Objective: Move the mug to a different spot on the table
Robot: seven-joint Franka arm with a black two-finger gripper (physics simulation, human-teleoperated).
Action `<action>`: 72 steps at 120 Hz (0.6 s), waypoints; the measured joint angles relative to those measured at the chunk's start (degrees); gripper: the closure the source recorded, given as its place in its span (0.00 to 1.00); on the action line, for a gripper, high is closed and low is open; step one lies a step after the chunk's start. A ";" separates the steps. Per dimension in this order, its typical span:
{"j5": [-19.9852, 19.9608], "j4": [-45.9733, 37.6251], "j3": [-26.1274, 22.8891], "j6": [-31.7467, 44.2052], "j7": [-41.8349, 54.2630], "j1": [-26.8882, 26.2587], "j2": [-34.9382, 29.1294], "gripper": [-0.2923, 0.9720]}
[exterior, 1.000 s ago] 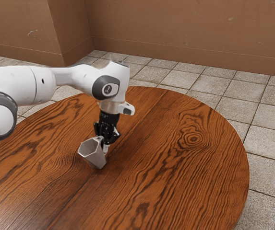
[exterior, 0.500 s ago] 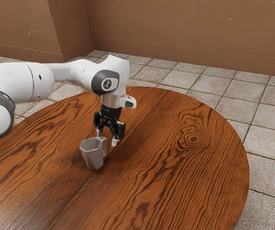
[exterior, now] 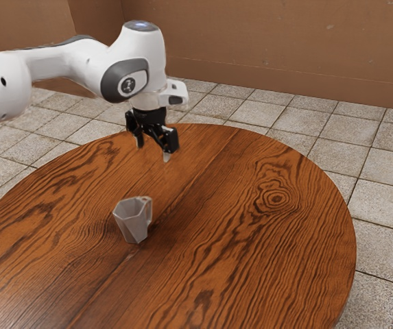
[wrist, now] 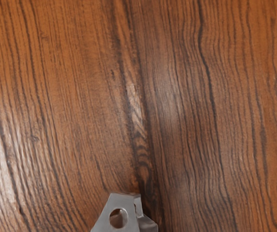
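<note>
A round table [exterior: 265, 226] of dark-grained, reddish-brown wood takes up most of the exterior view, standing on a floor of pale square tiles [exterior: 381, 157] before brown walls [exterior: 271, 34]. In the wrist view the table's streaked grain [wrist: 201, 96] runs lengthwise under the hand.

The white seven-joint arm [exterior: 66, 62] comes in from the exterior view's upper left and bends down over the far part of the table.

The grey, faceted mug [exterior: 134, 219] stands upright on the tabletop toward the exterior view's left of the table's middle. Its long axis is vertical, its mouth faces up, and its body narrows toward the base. A small flat piece at the rim, on the side toward the exterior view's right, looks like its handle, though I cannot be sure. In the wrist view a part of the mug [wrist: 123, 220] shows with a round hole through it.

The black two-finger claw [exterior: 154, 151] hangs in the air well above the table, pointing down. Its fingers are spread apart with nothing between them. The mug sits well apart from it, lower and nearer the camera, slightly toward the exterior view's left, untouched by either finger.
</note>
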 joint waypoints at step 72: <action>2.15 6.01 -1.65 -3.19 -2.80 -0.66 -7.37 0.23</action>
